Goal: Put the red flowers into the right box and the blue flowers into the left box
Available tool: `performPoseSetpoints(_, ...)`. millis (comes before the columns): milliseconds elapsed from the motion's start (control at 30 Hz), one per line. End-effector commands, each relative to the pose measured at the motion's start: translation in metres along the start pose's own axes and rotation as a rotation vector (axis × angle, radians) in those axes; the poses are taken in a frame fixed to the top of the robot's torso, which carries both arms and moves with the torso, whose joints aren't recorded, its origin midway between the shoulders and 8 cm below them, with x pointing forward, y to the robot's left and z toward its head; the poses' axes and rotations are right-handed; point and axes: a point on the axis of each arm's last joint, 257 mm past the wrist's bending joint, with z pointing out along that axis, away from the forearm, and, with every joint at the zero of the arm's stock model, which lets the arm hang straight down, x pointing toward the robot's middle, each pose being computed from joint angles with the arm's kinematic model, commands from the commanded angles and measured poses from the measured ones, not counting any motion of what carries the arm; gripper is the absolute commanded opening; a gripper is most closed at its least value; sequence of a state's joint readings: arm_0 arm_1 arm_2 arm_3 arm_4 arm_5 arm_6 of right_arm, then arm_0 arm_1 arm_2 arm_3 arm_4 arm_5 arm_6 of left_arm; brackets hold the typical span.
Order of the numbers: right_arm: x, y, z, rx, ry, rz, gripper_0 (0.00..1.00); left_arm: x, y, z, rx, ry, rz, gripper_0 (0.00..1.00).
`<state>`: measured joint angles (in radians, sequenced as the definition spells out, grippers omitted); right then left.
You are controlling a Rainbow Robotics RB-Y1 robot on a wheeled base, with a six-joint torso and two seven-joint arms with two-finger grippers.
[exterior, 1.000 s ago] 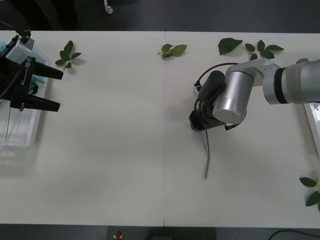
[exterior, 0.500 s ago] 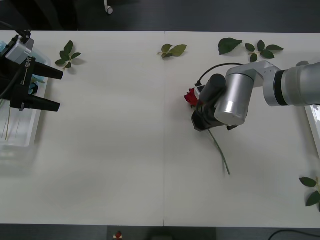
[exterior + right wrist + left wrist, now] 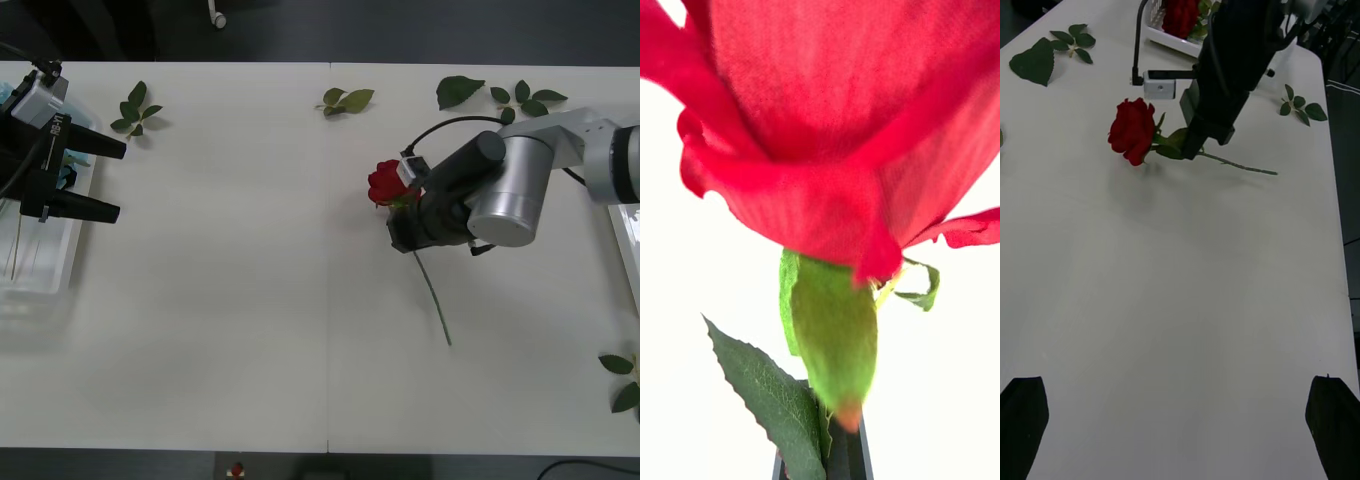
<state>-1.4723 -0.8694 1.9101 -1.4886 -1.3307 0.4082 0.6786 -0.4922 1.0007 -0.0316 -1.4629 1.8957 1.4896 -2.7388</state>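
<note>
the red rose has swung up, pinched by the right gripper; left gripper spread.

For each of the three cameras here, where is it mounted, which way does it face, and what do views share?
Front view: above the arms, looking down at the table; both arms show.
Right wrist view: on the right wrist, close on the red rose held by the right gripper.
Left wrist view: on the left wrist, facing across the table; left gripper open.
All three show the rose.
</note>
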Motion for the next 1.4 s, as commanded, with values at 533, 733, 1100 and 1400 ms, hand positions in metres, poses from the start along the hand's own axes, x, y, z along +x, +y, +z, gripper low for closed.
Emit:
performPoseSetpoints(533,0.006,-0.139,-0.157,0.182,-0.113,0.024,0.00,-0.014,0.010,-0.020,-0.045,0.020,0.017,1.00)
performPoseSetpoints(733,0.005,-0.241,-0.185,0.406,-0.067,0.017,0.00,-0.014,0.010,-0.020,-0.045,0.020,0.017,1.00)
performPoseSetpoints(1100,0.022,-0.377,-0.233,0.630,-0.005,0.035,0.00,-0.014,0.010,-0.020,-0.045,0.020,0.017,1.00)
performPoseSetpoints(1400,0.050,-0.453,-0.253,0.778,0.024,0.100,0.00,-0.014,0.010,-0.020,-0.045,0.020,0.017,1.00)
